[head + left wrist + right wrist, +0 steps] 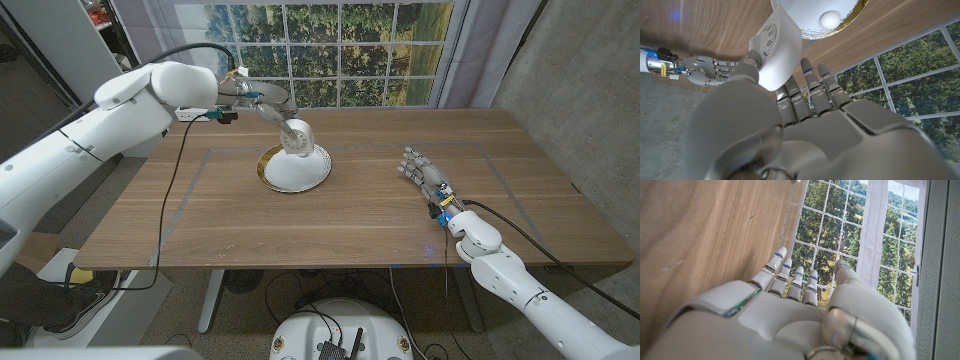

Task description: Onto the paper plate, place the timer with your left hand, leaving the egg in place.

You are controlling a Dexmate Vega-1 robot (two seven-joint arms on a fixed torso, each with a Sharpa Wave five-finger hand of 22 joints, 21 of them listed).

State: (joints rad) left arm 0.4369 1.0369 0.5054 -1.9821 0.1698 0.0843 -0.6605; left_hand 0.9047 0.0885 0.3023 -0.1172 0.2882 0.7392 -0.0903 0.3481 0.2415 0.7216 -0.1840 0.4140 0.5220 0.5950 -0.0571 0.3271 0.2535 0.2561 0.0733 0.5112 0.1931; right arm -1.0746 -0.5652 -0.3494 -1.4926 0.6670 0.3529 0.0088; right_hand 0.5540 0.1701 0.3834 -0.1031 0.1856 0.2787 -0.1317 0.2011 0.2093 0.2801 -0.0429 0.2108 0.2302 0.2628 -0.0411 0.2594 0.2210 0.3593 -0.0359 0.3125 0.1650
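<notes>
My left hand (258,101) reaches in over the far side of the table and grips a white round timer (298,138), holding it over the far part of the paper plate (268,170). The plate is white with a gold rim. In the left wrist view the timer (775,55), with its dial markings showing, sits between the fingers of my left hand (805,110). Beyond it a white egg (831,20) lies on the plate (846,17). I cannot tell whether the timer touches the plate. My right hand (425,178) stays above the table to the plate's right, fingers apart, holding nothing.
The wooden table (200,215) carries a faint taped rectangle around the plate. A large window (330,50) stands behind the far edge. My right hand (710,70) also shows in the left wrist view. The right wrist view has my right hand (790,310) beside bare wood (700,230).
</notes>
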